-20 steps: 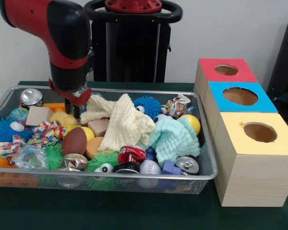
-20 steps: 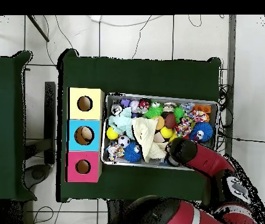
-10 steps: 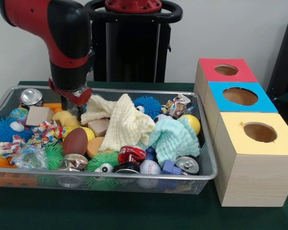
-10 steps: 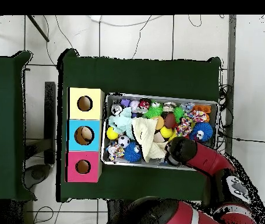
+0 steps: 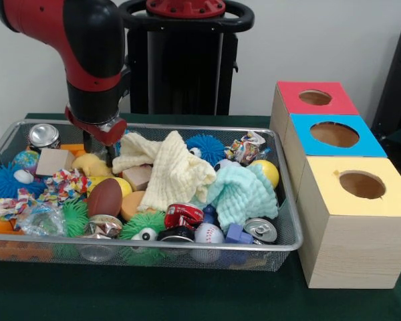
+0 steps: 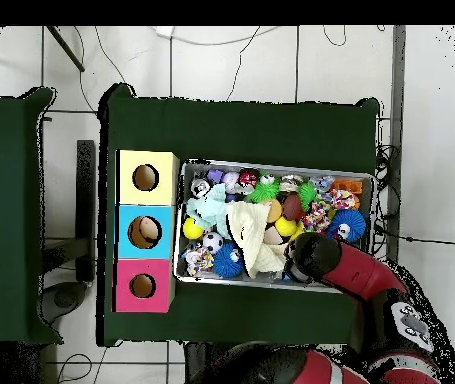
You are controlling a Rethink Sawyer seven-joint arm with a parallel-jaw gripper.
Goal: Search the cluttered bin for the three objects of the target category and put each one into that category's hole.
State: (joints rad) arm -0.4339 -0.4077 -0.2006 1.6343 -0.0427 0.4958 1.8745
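The bin (image 5: 187, 249), a silver wire-mesh tray, is full of mixed clutter and also shows in the overhead view (image 6: 271, 168). My gripper (image 5: 99, 152) hangs at the bin's back left, just above a yellow soft lump (image 5: 87, 165) and next to a cream cloth (image 5: 167, 167). Its fingers stand apart with nothing between them. In the overhead view the red arm (image 6: 346, 270) covers the gripper. Three wooden boxes with round holes stand beside the bin: red (image 5: 301, 107), blue (image 5: 301, 137) and yellow (image 5: 347, 221).
The clutter includes a mint cloth (image 5: 240, 194), drink cans (image 5: 43, 136) (image 5: 260, 229), a crushed red can (image 5: 182, 215), a brown football (image 5: 103, 196), a baseball (image 5: 208, 234), a yellow ball (image 5: 267, 170), a blue spiky ball (image 5: 206, 147) and a wooden block (image 5: 53, 160).
My gripper has barely moved in the front view. The things in the bin have not visibly moved.
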